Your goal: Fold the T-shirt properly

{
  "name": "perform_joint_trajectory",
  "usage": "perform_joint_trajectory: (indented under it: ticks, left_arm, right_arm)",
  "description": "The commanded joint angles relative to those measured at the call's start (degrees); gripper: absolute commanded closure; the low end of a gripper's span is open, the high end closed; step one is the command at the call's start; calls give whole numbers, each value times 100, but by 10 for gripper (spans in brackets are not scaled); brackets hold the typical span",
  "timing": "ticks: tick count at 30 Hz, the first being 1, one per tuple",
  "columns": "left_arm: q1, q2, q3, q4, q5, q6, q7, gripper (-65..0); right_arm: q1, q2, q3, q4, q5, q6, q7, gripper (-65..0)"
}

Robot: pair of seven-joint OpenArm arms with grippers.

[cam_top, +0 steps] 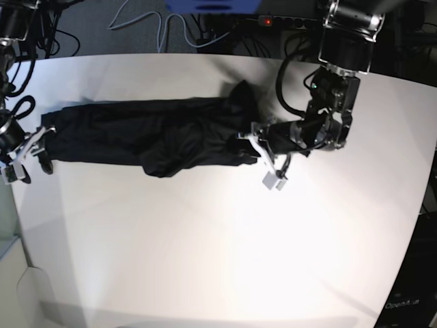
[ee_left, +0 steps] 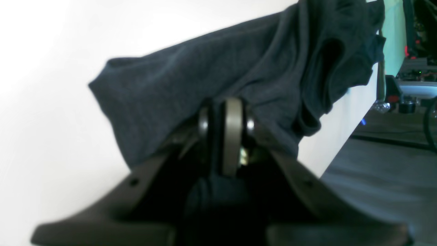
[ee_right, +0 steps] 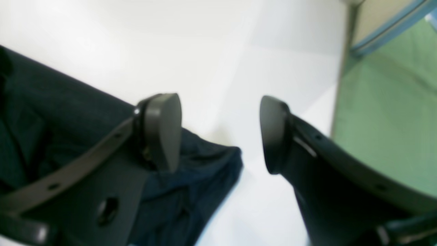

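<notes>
The charcoal T-shirt (cam_top: 150, 133) lies stretched in a long, wrinkled band across the far half of the white table (cam_top: 205, 253). My left gripper (cam_top: 254, 145) is at its right end, shut on a bunched fold. In the left wrist view the T-shirt (ee_left: 239, 61) drapes over the closed left gripper (ee_left: 227, 112). My right gripper (cam_top: 31, 160) is at the shirt's left end. In the right wrist view this right gripper (ee_right: 220, 133) stands open with the T-shirt's end and bare table between its pads. The T-shirt's end (ee_right: 211, 160) lies under and beside the left pad (ee_right: 164, 130).
Cables and a power strip (cam_top: 273, 20) lie beyond the table's far edge. The table's left edge (cam_top: 13, 205) runs close to my right gripper, with green floor (ee_right: 385, 112) beyond it. Bare white tabletop fills the near half.
</notes>
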Motion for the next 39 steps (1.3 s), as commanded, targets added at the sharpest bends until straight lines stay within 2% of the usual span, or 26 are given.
perform_joint_trajectory:
  ticks: [1, 9, 11, 14, 16, 19, 24, 27, 30, 33, 35, 39]
  left_arm:
    - [75, -91, 7, -20, 448, 161, 261, -58]
    - [110, -258, -2, -20, 404, 161, 261, -58]
    - [110, -302, -2, -20, 404, 161, 261, -58]
    - [110, -310, -2, -20, 404, 161, 261, -58]
    - [110, -310, -2, -20, 404, 161, 261, -58]
    - [110, -310, -2, -20, 404, 161, 261, -58]
    - [110, -310, -2, -20, 396, 161, 261, -58]
    - [110, -293, -2, -20, 396, 161, 261, -58]
    - [110, -284, -2, -20, 396, 170, 261, -58]
    - [110, -275, -2, -20, 396, 179, 261, -58]
    - [110, -275, -2, -20, 396, 188, 261, -58]
    - [110, -266, -2, -20, 396, 197, 261, -58]
  right_arm:
    - [27, 63, 44, 318, 109, -18, -17, -366]
    - [-193, -966, -132, 1795, 74, -18, -1089, -360]
    - [-193, -1010, -343, 1953, 74, -18, -1274, -332]
    - [-193, -1089, -721, 2085, 74, -18, -1485, -222]
    - [-193, -1089, -879, 2103, 74, -18, -1643, -180]
    - [-210, -1106, -1125, 2103, 74, -18, -1828, -168]
    - [-351, -1326, -1336, 2103, 74, -18, -1828, -171]
    - [-351, -1326, -1617, 2076, 65, -18, -1837, -236]
    - [-351, -1326, -1855, 2059, 65, -18, -1837, -342]
    - [-334, -1344, -2066, 2068, 65, -18, -1837, -418]
    - [-325, -1458, -2163, 2059, 65, -18, -1837, -444]
    - [-351, -1625, -2224, 2050, 65, -18, -1837, -445]
